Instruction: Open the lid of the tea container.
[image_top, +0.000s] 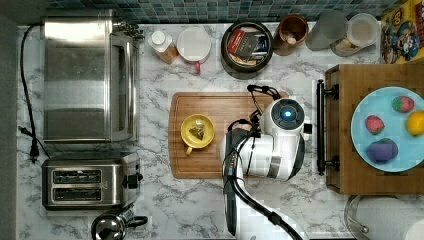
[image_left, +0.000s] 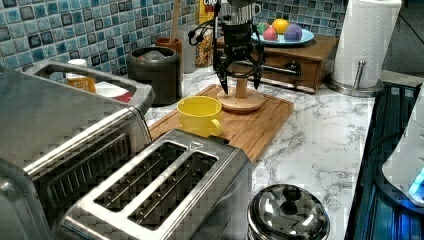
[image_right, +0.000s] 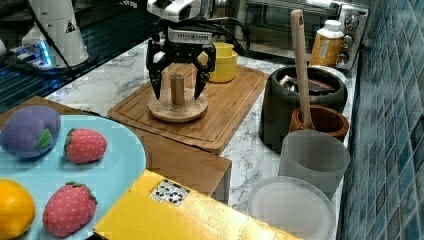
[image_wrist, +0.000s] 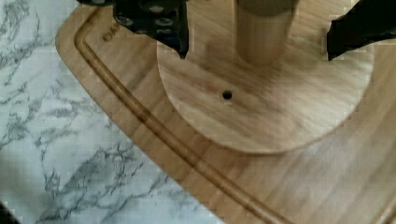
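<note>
pincer (image_right: 177, 82) hangs wide open over the wooden lid (image_right: 178, 106), its two dark fingers (image_right: 156, 75) standing either side of the lid's upright knob (image_right: 177, 89) and gripping nothing. the lid lies flat on the cutting board (image_right: 235, 107), right beneath the pincer, and the wrist view has the knob between the spread fingertips with clear gaps on both sides. the tea container (image_top: 247, 42) sits on the marble table (image_top: 165, 200), well apart from the pincer, off the board and against the tiled wall, its mouth uncovered and packets showing. the yellow cup (image_top: 197, 131) stands on the board near the pincer. by the look of it the lid is off and set down, so the opening itself seems done. what remains, as a judgement, is closing the fingers on the knob.
</note>
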